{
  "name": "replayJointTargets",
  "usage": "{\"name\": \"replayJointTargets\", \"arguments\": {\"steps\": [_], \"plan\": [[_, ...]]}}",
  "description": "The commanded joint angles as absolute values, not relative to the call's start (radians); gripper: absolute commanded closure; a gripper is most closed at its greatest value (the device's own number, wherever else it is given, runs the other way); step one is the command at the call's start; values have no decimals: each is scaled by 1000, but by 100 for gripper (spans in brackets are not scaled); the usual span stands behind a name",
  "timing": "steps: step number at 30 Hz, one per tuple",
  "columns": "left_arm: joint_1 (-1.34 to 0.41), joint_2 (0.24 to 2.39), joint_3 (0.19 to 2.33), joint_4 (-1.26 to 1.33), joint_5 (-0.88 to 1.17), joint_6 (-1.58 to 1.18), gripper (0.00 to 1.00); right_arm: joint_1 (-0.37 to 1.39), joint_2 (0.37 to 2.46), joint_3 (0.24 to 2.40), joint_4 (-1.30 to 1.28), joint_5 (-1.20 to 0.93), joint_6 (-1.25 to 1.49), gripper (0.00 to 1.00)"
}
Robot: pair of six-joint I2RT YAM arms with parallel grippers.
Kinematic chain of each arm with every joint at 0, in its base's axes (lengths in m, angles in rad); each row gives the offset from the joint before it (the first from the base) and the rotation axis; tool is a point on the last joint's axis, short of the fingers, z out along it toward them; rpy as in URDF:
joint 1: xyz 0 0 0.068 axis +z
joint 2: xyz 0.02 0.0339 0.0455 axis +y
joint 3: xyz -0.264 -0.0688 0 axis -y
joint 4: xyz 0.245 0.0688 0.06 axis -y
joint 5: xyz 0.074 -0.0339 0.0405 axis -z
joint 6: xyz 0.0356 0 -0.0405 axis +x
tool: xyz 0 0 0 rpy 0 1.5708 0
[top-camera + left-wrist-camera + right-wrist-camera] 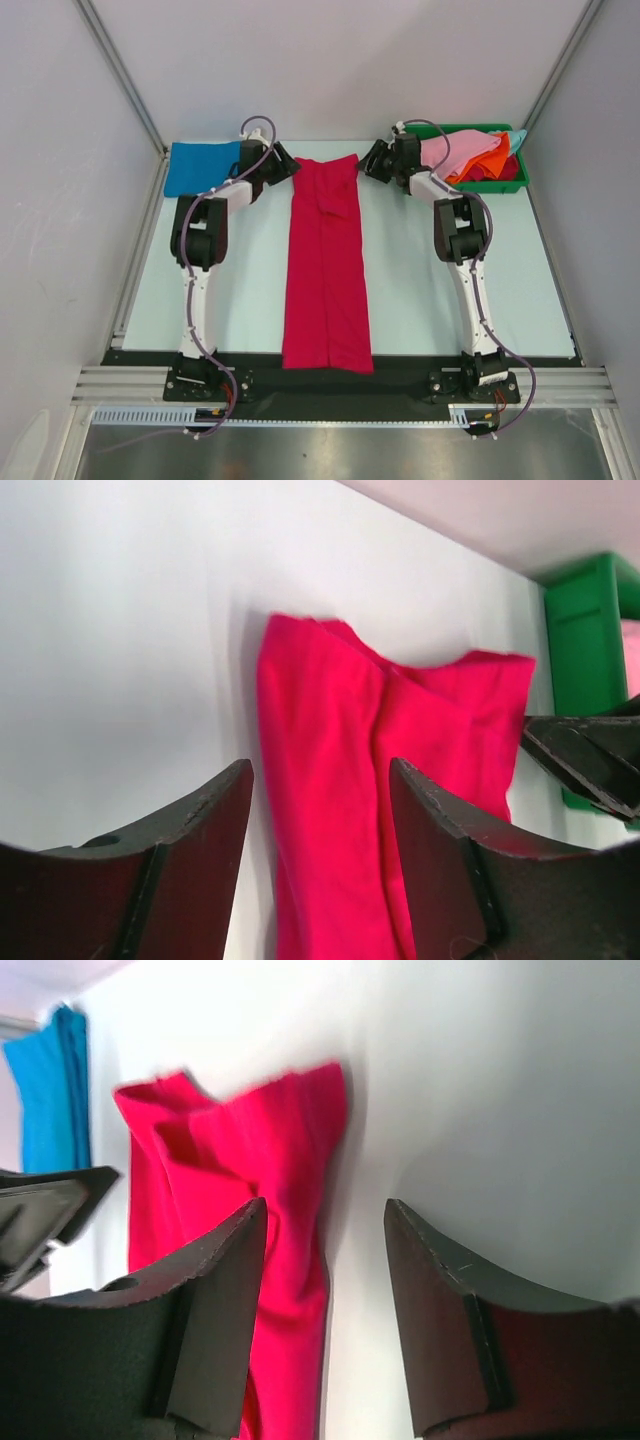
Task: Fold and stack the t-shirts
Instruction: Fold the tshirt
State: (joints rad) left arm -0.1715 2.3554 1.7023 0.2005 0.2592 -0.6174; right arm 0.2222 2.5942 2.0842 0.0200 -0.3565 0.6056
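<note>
Crimson t-shirt (325, 270) lay mid-counter (420, 300) as a long folded strip, long axis near-to-far, near end at the counter's near edge. Left pincer (285, 165) and right pincer (368, 160) flanked its far corners, both open, holding nothing.

The top external camera hangs high behind the arm bases (200, 382), looking down and forward over the whole worktop (430, 290), with the bases along the bottom of the frame. The left wrist camera rides low and close, peering between the fingers of the left gripper (320, 770). The right wrist camera does likewise past the right gripper (325, 1210). The two wrist views face each other, and all three share the far end of the crimson t-shirt (325, 175).
</note>
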Motion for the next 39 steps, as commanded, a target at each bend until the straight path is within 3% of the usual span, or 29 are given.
{"name": "replayJointTargets", "arguments": {"steps": [1,6,9,10,13,14,16,17,20,22,23,24,25,28,33,39], "plan": [[-161,2422,1807,227,302,-678,38,216,2666,2180,63,-402,670,44],[-150,2519,1884,262,343,-767,40,213,2737,2266,87,-413,735,50],[-143,2577,1951,271,363,-821,43,213,2799,2353,83,-417,759,58],[-141,2592,1969,284,385,-839,45,212,2815,2370,95,-435,773,66],[-135,2648,2040,290,406,-874,62,212,2882,2471,117,-449,805,83],[-135,2658,2069,287,407,-885,72,212,2898,2491,130,-451,813,88],[-126,2683,2088,288,408,-902,79,212,2933,2531,150,-443,840,96],[-123,2686,2098,288,402,-920,85,212,2942,2543,162,-442,853,97],[-117,2712,2149,241,388,-924,87,207,2971,2563,187,-442,888,97],[-115,2723,2184,207,388,-917,84,204,2971,2563,192,-445,893,90],[-114,2721,2200,180,388,-907,71,204,2971,2568,178,-445,888,85],[-112,2715,2200,172,385,-904,66,199,2967,2574,172,-448,888,75],[-112,2706,2197,169,388,-900,58,195,2964,2580,155,-454,888,71],[-109,2659,2210,118,402,-847,48,181,2923,2589,95,-462,896,58],[-109,2478,2155,-82,400,-723,46,161,2804,2547,-44,-497,836,45],[-127,2211,1938,-256,344,-523,46,152,2582,2389,-291,-494,750,41]]}}
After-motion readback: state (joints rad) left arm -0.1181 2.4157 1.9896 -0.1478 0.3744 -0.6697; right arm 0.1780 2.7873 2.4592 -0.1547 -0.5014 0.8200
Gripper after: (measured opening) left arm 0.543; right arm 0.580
